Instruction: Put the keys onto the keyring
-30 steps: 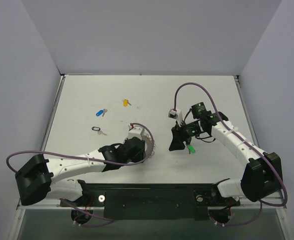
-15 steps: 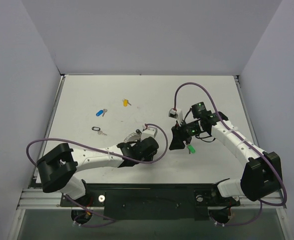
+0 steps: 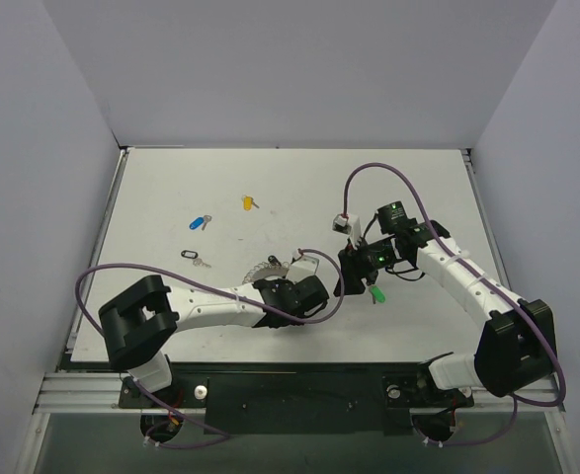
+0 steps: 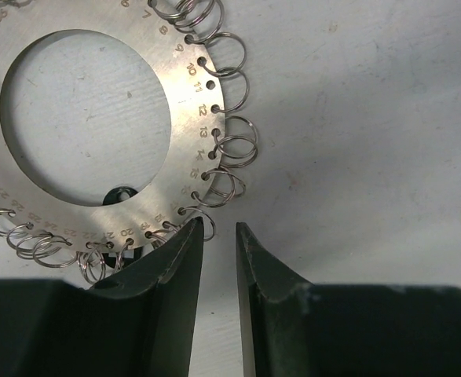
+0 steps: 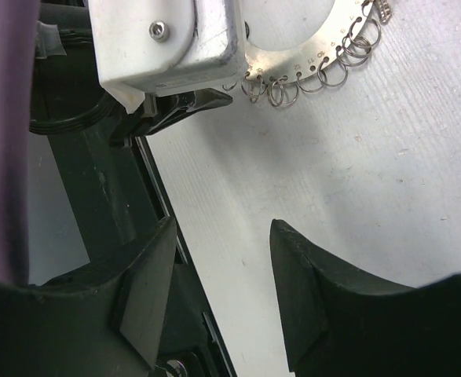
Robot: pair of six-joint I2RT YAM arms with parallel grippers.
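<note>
Left pincer (image 4: 218,228), jaws narrowly apart and empty; the keyring (image 4: 187,133) lies flat just ahead, its looped rim at one fingertip. Right pincer (image 5: 222,228) stands about half open, empty, green-headed key (image 3: 376,294) just beside it.

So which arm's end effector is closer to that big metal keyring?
Left. The left end effector sits right at the keyring, by its looped edge. The right end effector is farther off, with bare table between.
</note>
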